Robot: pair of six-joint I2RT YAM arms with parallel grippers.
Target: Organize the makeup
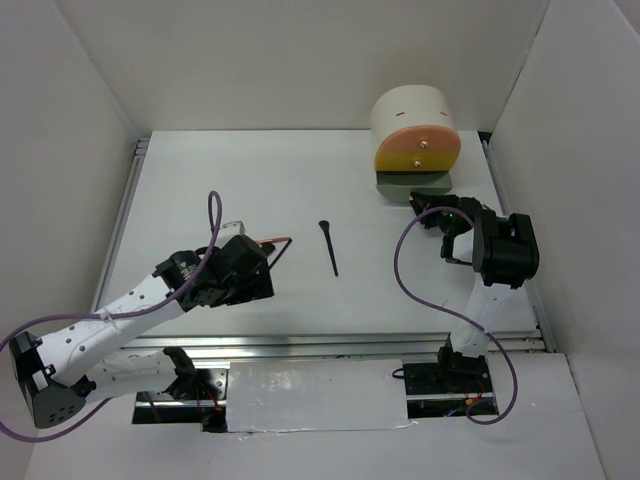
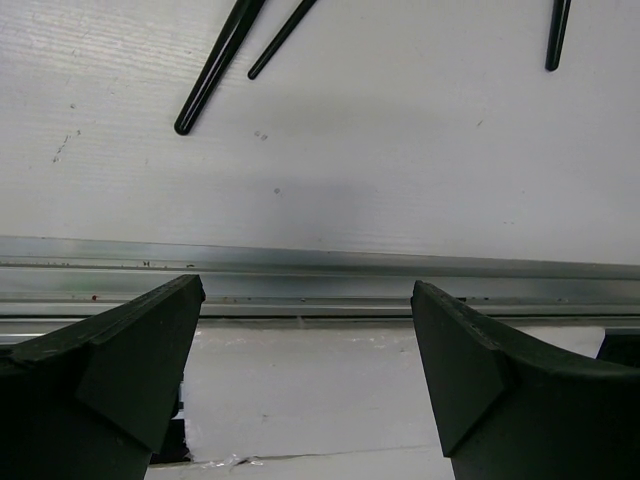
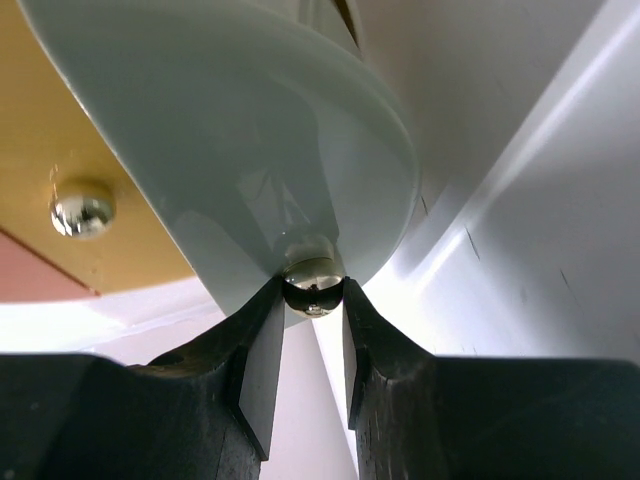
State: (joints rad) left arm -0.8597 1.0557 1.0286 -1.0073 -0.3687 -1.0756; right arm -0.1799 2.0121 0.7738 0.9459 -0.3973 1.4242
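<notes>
A thin black brush (image 1: 328,247) lies on the table's middle. A coral-pink stick (image 1: 277,241) and thin black sticks (image 1: 276,256) lie beside my left gripper (image 1: 262,265), which is open and empty, raised over the front left. In the left wrist view my left gripper (image 2: 308,292) faces the front rail, with black sticks (image 2: 214,66) and another black tip (image 2: 556,35) behind it. My right gripper (image 1: 425,205) is shut on the round metal knob (image 3: 312,284) of the pale green drawer front (image 3: 250,130), pulled out of the cream box (image 1: 415,120). Other makeup is hidden.
The cream box stands at the back right with orange and yellow drawer fronts (image 1: 418,155); the yellow front's knob (image 3: 82,207) shows in the right wrist view. A metal rail (image 2: 320,265) runs along the table's near edge. White walls enclose the table.
</notes>
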